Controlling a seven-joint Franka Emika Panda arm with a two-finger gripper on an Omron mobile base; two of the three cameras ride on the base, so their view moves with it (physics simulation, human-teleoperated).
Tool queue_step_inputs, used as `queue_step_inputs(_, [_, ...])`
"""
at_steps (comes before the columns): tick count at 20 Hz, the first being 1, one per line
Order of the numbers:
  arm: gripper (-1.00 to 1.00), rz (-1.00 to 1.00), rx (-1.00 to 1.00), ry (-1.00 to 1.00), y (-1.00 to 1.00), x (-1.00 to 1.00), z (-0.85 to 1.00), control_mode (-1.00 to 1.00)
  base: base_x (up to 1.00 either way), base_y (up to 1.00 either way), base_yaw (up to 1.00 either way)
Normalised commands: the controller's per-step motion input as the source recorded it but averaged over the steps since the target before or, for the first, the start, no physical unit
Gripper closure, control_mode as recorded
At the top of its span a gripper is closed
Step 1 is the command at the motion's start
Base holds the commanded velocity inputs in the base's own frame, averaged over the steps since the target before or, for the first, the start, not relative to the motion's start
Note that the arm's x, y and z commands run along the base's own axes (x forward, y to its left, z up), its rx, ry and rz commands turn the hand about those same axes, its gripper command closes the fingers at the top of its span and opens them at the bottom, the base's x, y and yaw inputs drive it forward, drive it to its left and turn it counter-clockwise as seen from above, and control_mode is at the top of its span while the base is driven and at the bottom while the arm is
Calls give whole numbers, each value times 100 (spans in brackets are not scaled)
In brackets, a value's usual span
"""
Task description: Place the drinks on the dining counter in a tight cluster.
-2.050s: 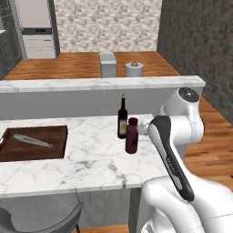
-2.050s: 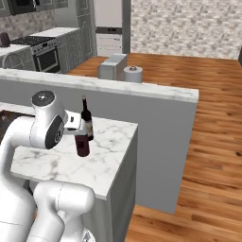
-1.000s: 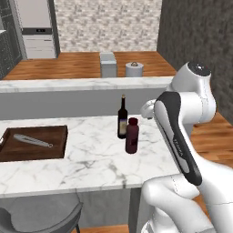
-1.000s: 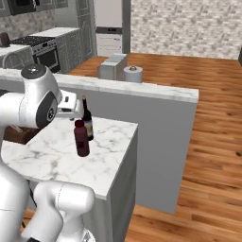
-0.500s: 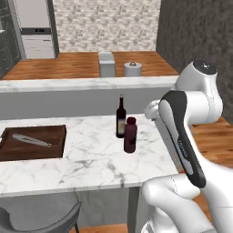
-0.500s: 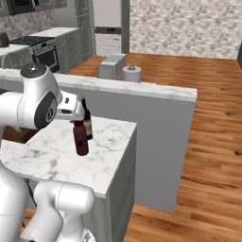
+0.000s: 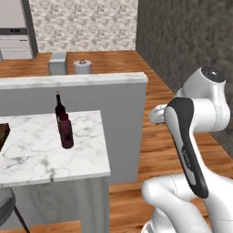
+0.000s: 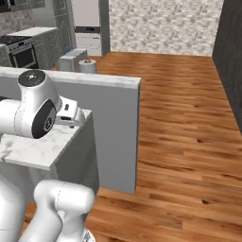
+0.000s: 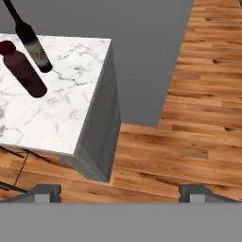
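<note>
**Now the arm lets go and the robot rolls away**

Now the whole picture slides over, because the base drives to the right; the bottles do not move, the cameras do. A moment ago the two bottles sit in the middle of the left base view, with the hand right next to them; now they sit far to the left, and the arm is pulled back, off past the end of the dining counter (image 7: 88,152).

The gripper (image 9: 121,191) is wide open and holds nothing; its two tips stand far apart at the bottom of the hand view, above the wood floor (image 9: 189,118), well away from the drinks.

The tall wine bottle (image 7: 58,109) and the squat maroon bottle (image 7: 66,132) both stand up straight on the white marble top, near its right end; the maroon one is just in front of the wine one, very close; I cannot tell if they touch. In the hand view they show at the top left, side by side.

What this means, I think: these two drinks are set down and make a snug pair, so that part looks done; the robot seems to be leaving to get something else; if one more drink has to come, it should go right next to these two, set down gently so it does not knock them over.
</note>
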Motion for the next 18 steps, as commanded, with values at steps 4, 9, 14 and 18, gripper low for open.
queue_step_inputs(4, [-100, 0, 0, 0, 0, 0, 0, 100, 67, -100, 9])
queue_step_inputs(9, [-100, 0, 0, 0, 0, 0, 0, 100, 72, -100, 18])
queue_step_inputs(14, [-100, 0, 0, 0, 0, 0, 0, 100, 85, -100, 24])
queue_step_inputs(18, [-100, 0, 0, 0, 0, 0, 0, 100, 72, -100, 23])
